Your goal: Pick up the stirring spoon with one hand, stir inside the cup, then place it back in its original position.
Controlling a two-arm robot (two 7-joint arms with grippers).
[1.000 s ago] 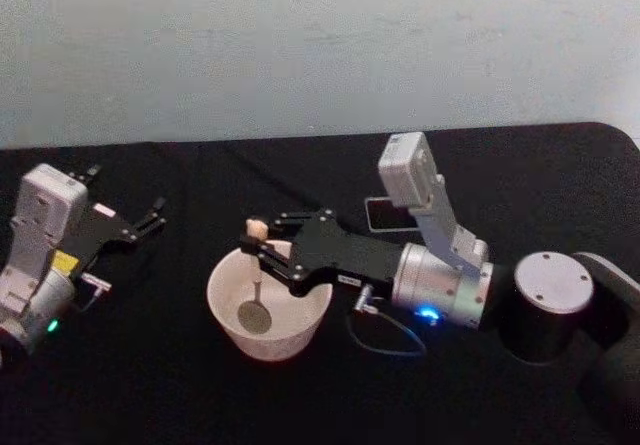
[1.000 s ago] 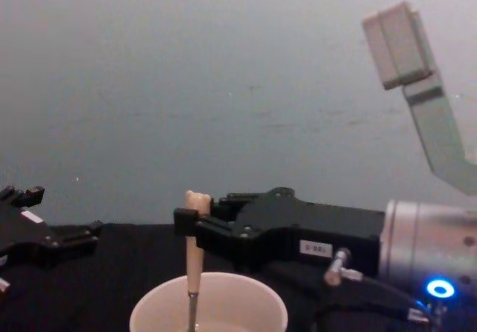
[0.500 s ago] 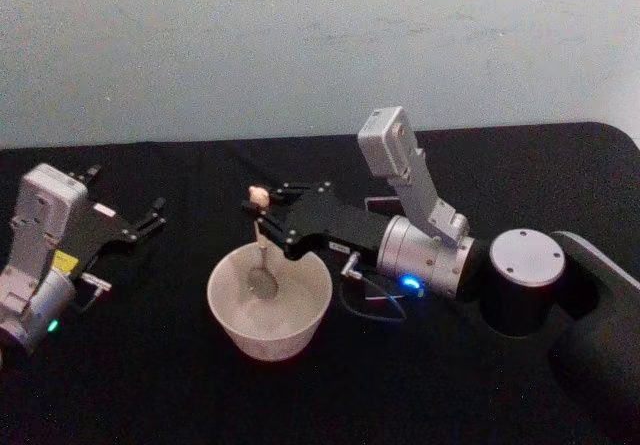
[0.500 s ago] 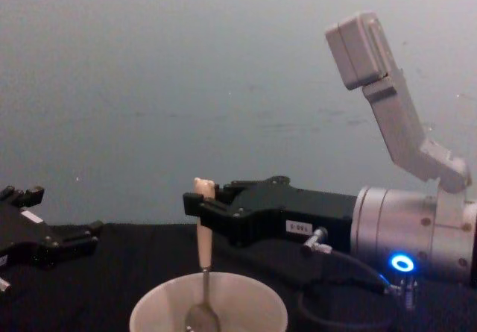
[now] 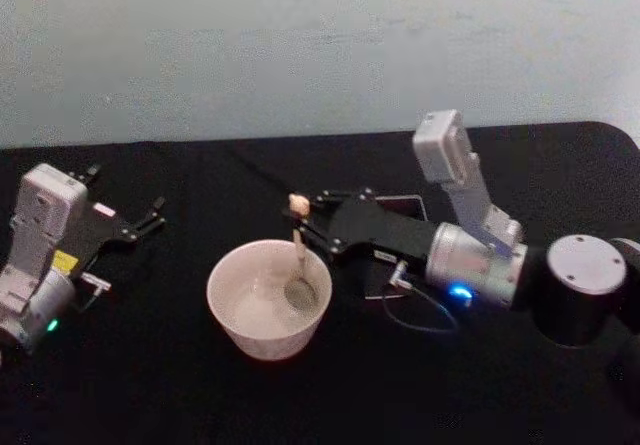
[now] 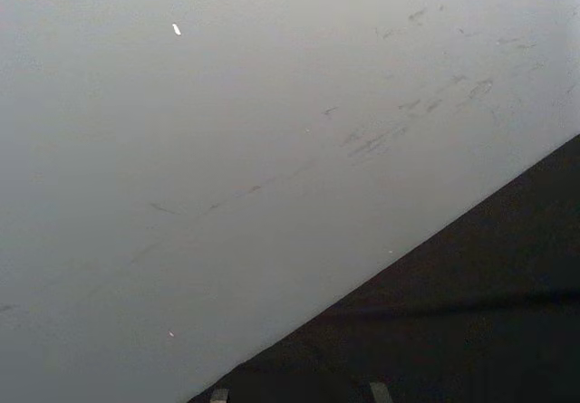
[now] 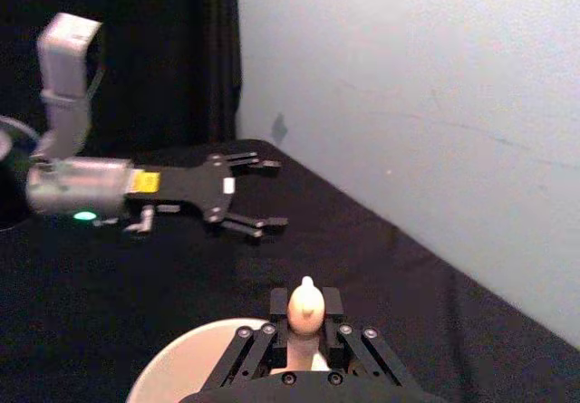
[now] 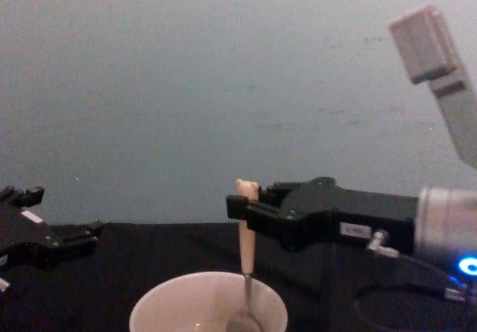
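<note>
Head view: one cup (image 5: pixel 262 337), one pale bear-topped spoon (image 5: pixel 299 250) upright inside, pinched by right claw (image 5: pixel 300 219); left claw (image 5: pixel 155 215) spread, parked.

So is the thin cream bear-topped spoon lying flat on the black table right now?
No, the right gripper holds the spoon upright by its handle, with its bowl inside the wide round cream-white cup.

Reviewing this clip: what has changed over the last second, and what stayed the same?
The right end effector, shut on the thin cream bear-topped stirring spoon, swept it through the wide cream-white cup from the left side, past the far side, to the right side, with the spoon's bowl kept inside. The cup and the open left end effector, parked at the left, stayed put.
</note>
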